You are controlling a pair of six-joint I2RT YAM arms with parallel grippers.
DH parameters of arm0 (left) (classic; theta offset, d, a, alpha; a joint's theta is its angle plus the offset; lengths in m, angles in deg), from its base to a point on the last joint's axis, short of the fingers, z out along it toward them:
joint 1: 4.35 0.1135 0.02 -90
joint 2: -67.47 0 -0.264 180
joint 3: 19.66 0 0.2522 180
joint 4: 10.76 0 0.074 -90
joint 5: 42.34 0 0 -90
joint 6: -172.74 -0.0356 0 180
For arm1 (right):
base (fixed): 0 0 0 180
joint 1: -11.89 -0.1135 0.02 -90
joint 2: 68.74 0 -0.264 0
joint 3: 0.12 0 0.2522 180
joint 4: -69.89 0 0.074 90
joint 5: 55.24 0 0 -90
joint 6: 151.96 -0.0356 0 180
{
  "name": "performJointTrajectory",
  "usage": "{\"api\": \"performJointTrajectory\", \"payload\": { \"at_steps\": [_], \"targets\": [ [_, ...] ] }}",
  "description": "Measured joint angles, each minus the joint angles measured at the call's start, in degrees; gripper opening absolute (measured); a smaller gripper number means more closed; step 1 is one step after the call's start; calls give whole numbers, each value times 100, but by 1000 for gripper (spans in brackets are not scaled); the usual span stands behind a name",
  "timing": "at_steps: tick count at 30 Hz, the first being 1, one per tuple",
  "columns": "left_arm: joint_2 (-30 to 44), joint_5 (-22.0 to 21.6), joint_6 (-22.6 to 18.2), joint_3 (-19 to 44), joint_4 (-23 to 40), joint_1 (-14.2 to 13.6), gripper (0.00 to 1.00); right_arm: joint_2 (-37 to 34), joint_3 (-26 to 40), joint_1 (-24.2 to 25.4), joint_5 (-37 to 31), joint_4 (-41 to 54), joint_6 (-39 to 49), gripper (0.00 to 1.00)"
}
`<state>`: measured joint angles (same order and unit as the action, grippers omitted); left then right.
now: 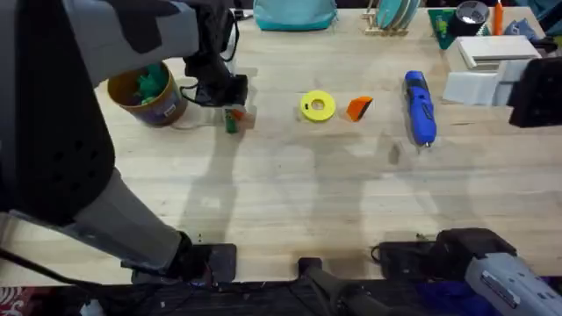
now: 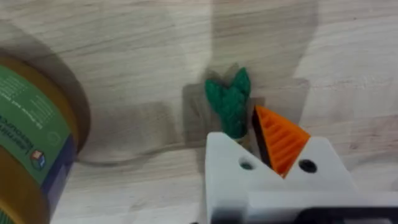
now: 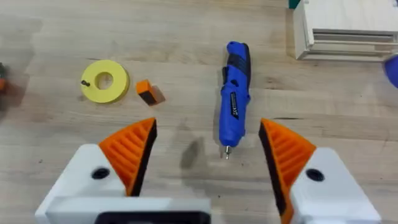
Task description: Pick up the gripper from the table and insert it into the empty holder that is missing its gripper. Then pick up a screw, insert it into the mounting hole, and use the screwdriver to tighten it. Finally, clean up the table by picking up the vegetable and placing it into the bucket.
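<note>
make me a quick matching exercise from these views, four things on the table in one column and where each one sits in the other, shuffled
Things:
1. screwdriver
2. orange block
3. vegetable
4. bucket

Places:
A. lying on the table beside the bucket, at the left end effector
B. just beside the flat yellow ring, on its right in the overhead view
C. far left of the table, something green inside
D. lying flat on the right half of the table, thin metal tip towards the arms' bases

Pairs: 1-D, 2-B, 3-A, 4-C
</note>
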<state>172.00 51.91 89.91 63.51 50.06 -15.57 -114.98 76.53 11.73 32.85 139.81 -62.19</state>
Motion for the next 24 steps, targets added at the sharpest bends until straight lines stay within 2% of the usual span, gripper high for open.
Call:
{"api": "performJointTrajectory", "payload": {
  "at_steps": [5,8,14,24],
  "targets": [
    [-64,69,85,218,28,0,7,0,0,0,0,1,0,997],
    [-352,89,97,409,119,0,7,0,0,0,-2,2,0,997],
    [-1392,109,109,713,576,0,7,0,0,0,-1,2,0,997],
    [-2918,109,109,734,1421,0,7,0,0,0,0,2,0,997]
  ]
}}
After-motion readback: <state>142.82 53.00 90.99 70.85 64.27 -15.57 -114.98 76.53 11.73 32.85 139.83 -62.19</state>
